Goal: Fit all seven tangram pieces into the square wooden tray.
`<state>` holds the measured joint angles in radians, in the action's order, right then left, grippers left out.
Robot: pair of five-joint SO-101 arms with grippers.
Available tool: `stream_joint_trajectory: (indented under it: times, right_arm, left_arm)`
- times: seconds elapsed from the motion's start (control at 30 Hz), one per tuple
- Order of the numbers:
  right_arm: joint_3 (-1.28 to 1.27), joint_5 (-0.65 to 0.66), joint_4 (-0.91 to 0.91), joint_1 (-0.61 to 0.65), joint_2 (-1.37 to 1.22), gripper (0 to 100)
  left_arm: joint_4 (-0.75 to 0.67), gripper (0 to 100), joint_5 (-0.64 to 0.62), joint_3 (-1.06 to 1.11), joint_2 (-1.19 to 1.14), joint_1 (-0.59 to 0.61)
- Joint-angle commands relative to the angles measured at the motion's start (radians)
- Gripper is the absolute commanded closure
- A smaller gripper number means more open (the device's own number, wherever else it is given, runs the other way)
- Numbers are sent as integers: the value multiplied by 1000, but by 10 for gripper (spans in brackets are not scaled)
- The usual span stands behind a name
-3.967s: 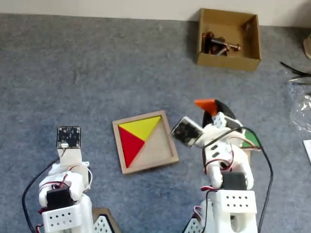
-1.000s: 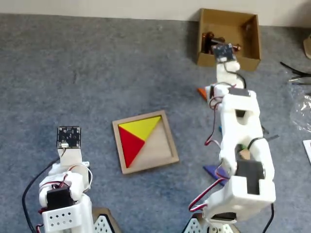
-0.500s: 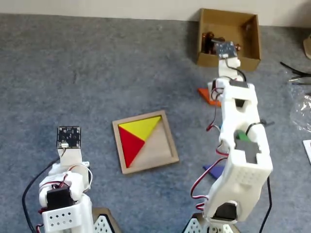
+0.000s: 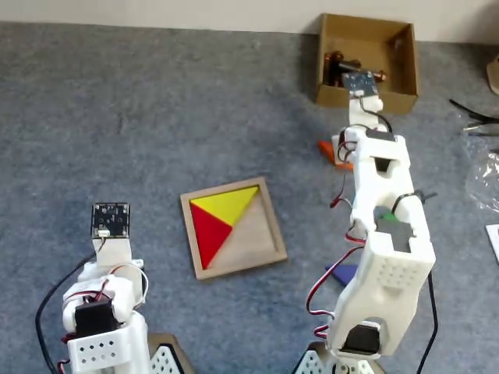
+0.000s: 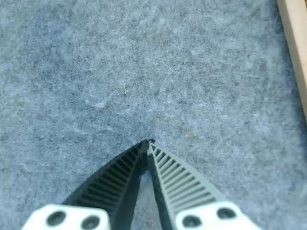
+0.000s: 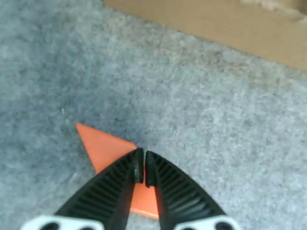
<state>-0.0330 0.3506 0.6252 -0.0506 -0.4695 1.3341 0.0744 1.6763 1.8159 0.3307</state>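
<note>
Your right pincer (image 6: 144,167) is pinched to a narrow slit, fingers almost together and nothing held between them. Its tips sit right over the orange triangle (image 6: 108,146), which lies flat on the grey carpet (image 6: 230,124) and pokes out from under one finger. Just beyond the tips runs the cardboard box (image 6: 216,24), near but clear of the triangle. Your left pincer (image 5: 146,143) is closed too, tips meeting over bare carpet, with the wooden tray (image 5: 293,48) edging in off to its side, apart from the fingers. From above, the tray (image 4: 269,214) lies between your two arms, well away from the right pincer, with a yellow triangle (image 4: 226,204) and a red triangle (image 4: 209,232) seated in it. A blue piece (image 4: 343,273) peeks out beside the right arm's base.
</note>
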Motion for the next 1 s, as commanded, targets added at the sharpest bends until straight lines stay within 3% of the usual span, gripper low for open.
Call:
stream_joint_trajectory:
  times: [0.0, 0.3, 0.97]
  right_arm:
    - [47, -5, 7, 15, 10, 993]
    - [45, 2, 82, 116, 1, 993]
    - [-148, 3, 84, 196, 4, 993]
  left_arm:
    - [5, 995, -9, 19, 5, 13]
    - [5, 995, -9, 19, 5, 13]
    - [5, 995, -9, 19, 5, 13]
